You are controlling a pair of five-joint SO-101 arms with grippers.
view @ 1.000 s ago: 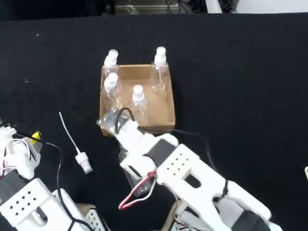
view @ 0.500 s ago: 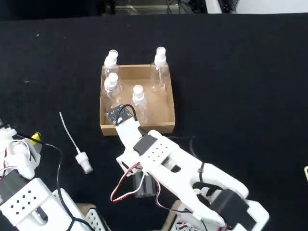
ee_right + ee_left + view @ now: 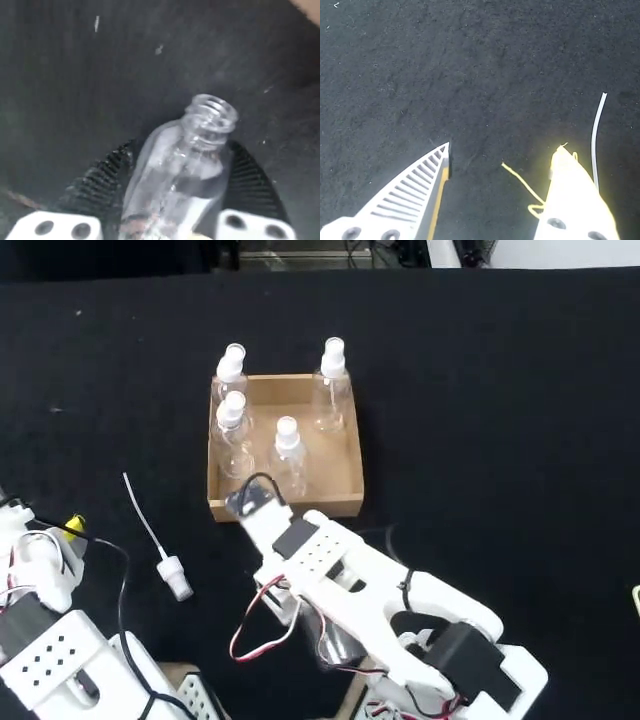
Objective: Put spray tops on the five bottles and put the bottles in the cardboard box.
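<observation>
Right claw (image 3: 180, 160) closing on clear bottle (image 3: 192, 150); threaded neck uncapped, bottle tilted over black worktop (image 3: 75, 75).

Left claw (image 3: 504, 150) spread wide, holding nothing. Thin white tube (image 3: 596, 135) lies just beside one finger.

Cardboard box (image 3: 335, 465) holds four capped bottles (image 3: 288, 445), upright. Loose spray top (image 3: 172, 575) lies on worktop, apart from box. Uncapped bottle near front edge, outside box.

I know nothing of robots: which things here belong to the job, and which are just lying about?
Part of the job: cardboard box; four topped bottles in it; topless bottle at the right gripper; loose spray top.
Just lying about: pale scrap at the table's right edge; cables beyond its far edge.
</observation>
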